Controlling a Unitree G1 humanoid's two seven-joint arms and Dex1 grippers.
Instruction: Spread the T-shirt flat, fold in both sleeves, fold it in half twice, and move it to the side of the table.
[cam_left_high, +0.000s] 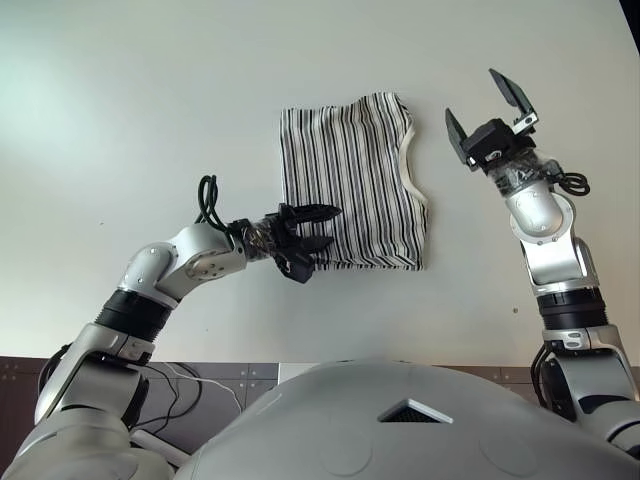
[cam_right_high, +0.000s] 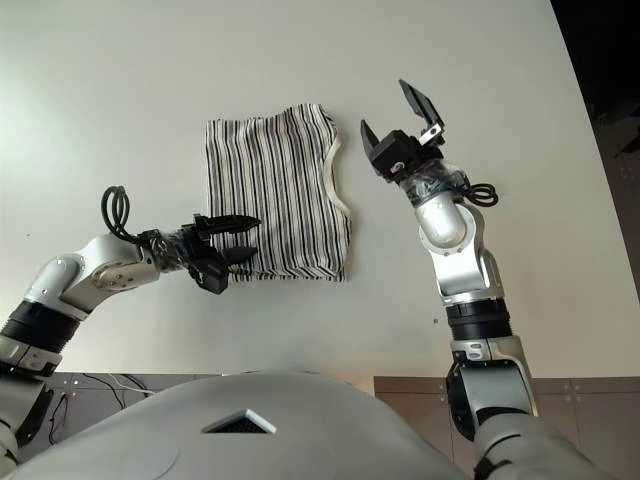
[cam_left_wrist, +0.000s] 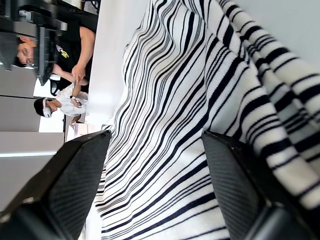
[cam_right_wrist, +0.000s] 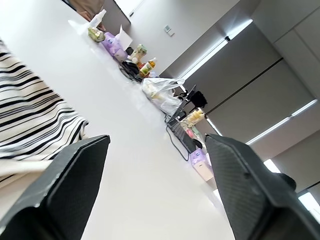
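On the white table (cam_left_high: 150, 100), near its middle: one T-shirt (cam_left_high: 345, 180), black-and-white striped, is lying folded into a compact, roughly rectangular packet.
- Long axis: it is running from the robot's near side toward the far side of the table, and the stripes are running the same way.
- Orientation: the cream neckline trim (cam_left_high: 412, 165) is curving along the packet's right edge, so the collar opening is facing the robot's right. The left and far edges are lying fairly straight. The near edge is showing stacked layers.

Left gripper (cam_left_high: 320, 228): it is hovering at the packet's near left corner and pointing toward the robot's right over the cloth. Its claw is standing spread. In the left wrist view the two dark fingers (cam_left_wrist: 75, 185) are sitting wide apart, with striped fabric showing between them.

Right gripper (cam_left_high: 473, 98): it is standing raised just beside the packet's right edge, apart from the cloth, near the collar end. Its claw is gaping wide and holding nothing. In the right wrist view its fingers (cam_right_wrist: 70, 190) are framing bare tabletop.
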